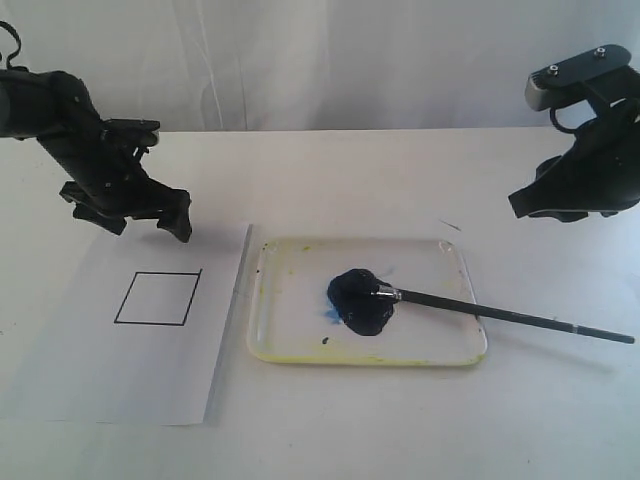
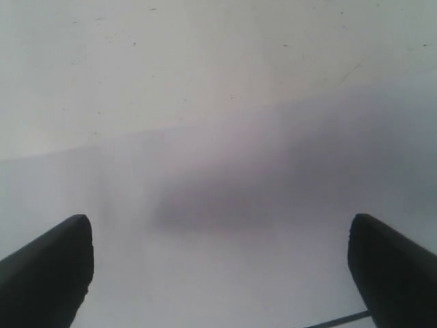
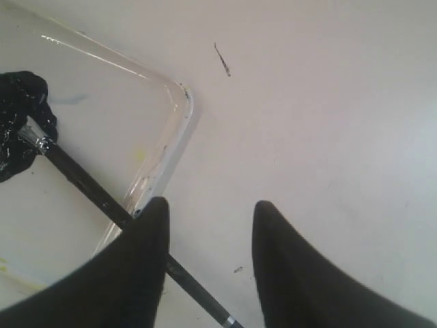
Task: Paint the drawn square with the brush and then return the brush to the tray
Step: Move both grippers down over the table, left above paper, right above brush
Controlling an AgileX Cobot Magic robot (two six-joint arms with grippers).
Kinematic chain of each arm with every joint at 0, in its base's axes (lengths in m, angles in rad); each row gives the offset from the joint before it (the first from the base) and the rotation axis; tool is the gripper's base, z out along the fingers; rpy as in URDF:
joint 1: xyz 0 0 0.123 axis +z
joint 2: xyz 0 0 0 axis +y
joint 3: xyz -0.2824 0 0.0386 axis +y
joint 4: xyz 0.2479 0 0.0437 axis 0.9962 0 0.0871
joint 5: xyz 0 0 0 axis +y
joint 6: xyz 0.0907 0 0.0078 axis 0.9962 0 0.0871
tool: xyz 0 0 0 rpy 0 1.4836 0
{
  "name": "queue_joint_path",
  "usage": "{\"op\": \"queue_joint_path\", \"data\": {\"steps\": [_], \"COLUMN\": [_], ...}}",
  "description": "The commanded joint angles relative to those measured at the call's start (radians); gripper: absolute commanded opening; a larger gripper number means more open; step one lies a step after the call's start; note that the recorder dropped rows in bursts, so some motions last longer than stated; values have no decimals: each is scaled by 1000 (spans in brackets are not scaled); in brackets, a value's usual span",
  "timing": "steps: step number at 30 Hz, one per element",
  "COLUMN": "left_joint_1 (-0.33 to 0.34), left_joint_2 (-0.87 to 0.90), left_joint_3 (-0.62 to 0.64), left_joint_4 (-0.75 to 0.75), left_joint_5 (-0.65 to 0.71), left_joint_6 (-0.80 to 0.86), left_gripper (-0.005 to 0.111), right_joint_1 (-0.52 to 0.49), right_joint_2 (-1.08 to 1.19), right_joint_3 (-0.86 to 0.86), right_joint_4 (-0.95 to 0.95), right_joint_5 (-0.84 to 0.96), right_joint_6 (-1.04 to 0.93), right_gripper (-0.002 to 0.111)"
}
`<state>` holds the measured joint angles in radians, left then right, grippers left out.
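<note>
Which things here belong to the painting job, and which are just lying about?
For the job:
square
brush
tray
paint blob
paper

Lying about:
dark sliver beyond the tray's corner

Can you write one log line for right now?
drawn square: unpainted | brush: bristles in paint, handle over tray rim | left gripper: open | right gripper: part open
</note>
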<state>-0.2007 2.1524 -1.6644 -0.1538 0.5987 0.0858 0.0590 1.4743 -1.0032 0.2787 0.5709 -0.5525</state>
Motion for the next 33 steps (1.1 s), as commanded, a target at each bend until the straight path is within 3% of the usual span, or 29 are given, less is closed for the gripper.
{"op": "queue_joint_path", "data": {"steps": [1,9,19,33], "left_joint_1": [-8,-10,-10,-10], "left_joint_2": [-5,1,1,59], "left_joint_3": [-4,-4,70,70], "left_joint_4": [42,66,66,66], "left_joint_5": [2,-4,-131,-139], "left_joint_6": [-15,-41,-67,-64], "left_gripper": [105,105,105,105], "right_joint_1": [0,0,0,0], "right_joint_2": [13,13,14,14], "right_joint_3": [-7,-7,-7,-7], "right_joint_4": [0,0,2,5], "right_joint_5": [-4,-7,3,20], "right_joint_6": [-29,-29,-29,-29], "right_gripper": [38,38,38,38]}}
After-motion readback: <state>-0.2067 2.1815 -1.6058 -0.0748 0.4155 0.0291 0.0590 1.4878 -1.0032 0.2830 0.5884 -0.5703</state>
